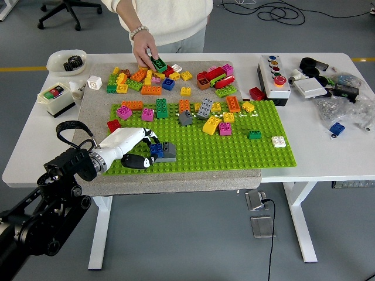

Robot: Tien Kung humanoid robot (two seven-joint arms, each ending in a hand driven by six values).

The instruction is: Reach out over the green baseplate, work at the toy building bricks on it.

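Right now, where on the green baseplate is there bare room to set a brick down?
The green baseplate is bare along its near edge, between the grey brick and the white brick. Its far edge is crowded with bricks, and the left hand occupies the near-left corner.

A white table (328, 158) stands on grey floor (193, 234), an office chair (65, 12) behind.

A white table (35, 149) carries a grey mat (94, 117), a bowl (65, 60) and a button box (273, 79). Clutter lies at its right end (334, 88)
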